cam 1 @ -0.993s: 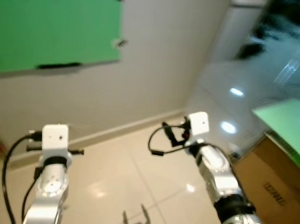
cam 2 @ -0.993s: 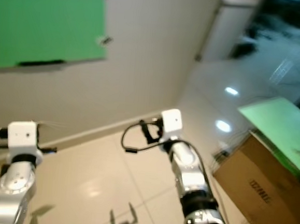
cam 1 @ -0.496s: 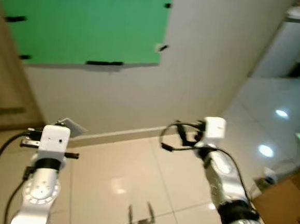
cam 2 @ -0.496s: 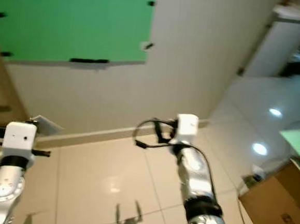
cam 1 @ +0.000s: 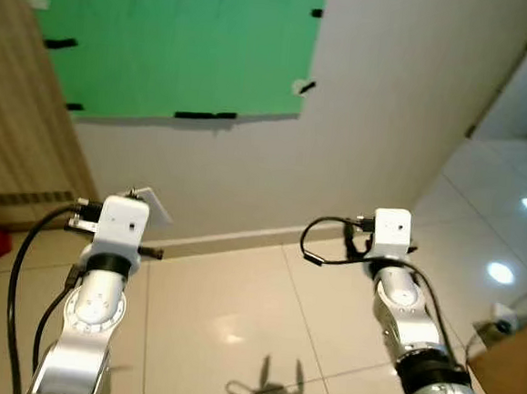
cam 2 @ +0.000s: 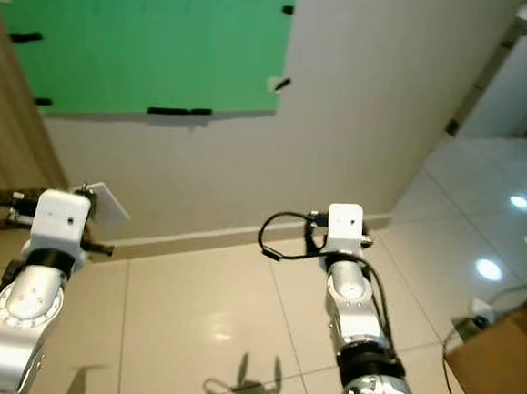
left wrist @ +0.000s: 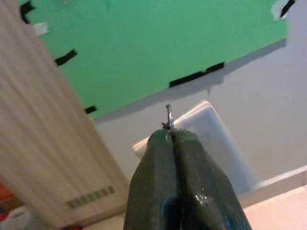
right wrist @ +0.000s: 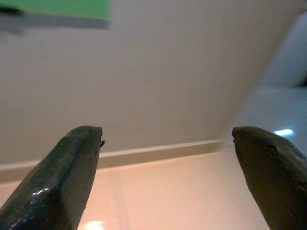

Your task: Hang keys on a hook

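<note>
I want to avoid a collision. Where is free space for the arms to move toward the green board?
Free: the tiled floor between both arms, up to the white wall under the green board. Crowded: the wooden panel beside the left gripper, and the cardboard box beyond the right gripper.

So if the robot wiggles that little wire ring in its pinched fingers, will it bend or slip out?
The wire ring looks like thin metal, so it is probably stiff and light. Just a small loop pokes out past the shut left gripper, so the hold seems slim and it might twist or slip. What hangs from it is hidden.
</note>
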### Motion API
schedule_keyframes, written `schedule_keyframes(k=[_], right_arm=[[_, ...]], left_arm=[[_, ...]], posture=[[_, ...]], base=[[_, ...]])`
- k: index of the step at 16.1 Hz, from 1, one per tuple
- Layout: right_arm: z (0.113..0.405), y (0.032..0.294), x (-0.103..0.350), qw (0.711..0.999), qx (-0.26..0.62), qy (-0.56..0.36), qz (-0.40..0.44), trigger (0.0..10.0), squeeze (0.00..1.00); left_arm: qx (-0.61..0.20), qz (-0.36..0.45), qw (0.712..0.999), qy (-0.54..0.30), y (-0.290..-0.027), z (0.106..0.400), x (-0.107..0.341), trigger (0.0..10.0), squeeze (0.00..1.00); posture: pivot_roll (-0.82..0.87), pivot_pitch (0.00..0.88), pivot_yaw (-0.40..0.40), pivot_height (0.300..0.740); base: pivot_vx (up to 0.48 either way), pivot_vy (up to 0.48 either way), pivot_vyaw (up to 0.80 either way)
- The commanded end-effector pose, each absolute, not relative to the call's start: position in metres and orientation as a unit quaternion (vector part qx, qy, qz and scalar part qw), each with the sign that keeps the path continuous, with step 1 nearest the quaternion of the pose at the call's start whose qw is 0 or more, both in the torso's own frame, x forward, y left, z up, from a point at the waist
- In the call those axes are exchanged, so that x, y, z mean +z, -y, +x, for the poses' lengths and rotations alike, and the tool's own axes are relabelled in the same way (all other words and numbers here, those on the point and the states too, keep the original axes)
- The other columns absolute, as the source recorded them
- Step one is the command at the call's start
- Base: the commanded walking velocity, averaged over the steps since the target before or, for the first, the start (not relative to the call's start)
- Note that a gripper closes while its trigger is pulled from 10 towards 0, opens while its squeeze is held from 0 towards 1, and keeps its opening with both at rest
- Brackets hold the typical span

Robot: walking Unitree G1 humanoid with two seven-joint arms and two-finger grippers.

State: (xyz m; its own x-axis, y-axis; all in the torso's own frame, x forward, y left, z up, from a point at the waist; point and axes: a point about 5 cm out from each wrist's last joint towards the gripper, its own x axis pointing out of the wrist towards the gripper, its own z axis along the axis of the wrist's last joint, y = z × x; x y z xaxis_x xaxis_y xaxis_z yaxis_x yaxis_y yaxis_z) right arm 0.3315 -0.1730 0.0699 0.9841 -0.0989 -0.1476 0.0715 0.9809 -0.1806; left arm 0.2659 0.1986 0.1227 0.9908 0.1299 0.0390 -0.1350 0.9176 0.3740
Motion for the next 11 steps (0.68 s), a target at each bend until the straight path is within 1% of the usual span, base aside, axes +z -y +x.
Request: schedule_keyframes(k=[1,3,5,7,11], right_arm=[[0.333,0.180,0.073,0.989,-0.070,-0.072,-0.109,10.0,0.00],[0.339,0.170,0.079,0.994,-0.048,-0.061,-0.074,10.0,0.00],[0.340,0.162,0.081,0.997,-0.028,-0.054,-0.050,10.0,0.00],[0.342,0.142,0.089,0.999,0.040,-0.033,0.002,10.0,0.00],[0.344,0.136,0.090,0.997,0.073,-0.033,0.020,10.0,0.00]], left_arm=[[0.071,0.185,0.980,-0.001,-0.200,0.267,0.119,10.0,0.00],[0.065,0.159,0.985,-0.002,-0.197,0.273,0.116,10.0,0.00],[0.067,0.152,0.986,-0.003,-0.198,0.273,0.115,10.0,0.00],[0.077,0.129,0.989,-0.004,-0.198,0.273,0.113,10.0,0.00],[0.081,0.128,0.988,-0.003,-0.195,0.272,0.111,10.0,0.00]], posture=[[0.07,0.000,-0.063,0.740],[0.06,0.000,-0.063,0.740],[0.05,0.000,-0.062,0.740],[0.05,0.000,-0.063,0.740],[0.06,0.000,-0.075,0.740]], base=[[0.000,0.000,0.00],[0.480,0.000,0.00],[0.480,0.000,0.00],[0.480,0.000,0.00],[0.480,0.000,0.62]])
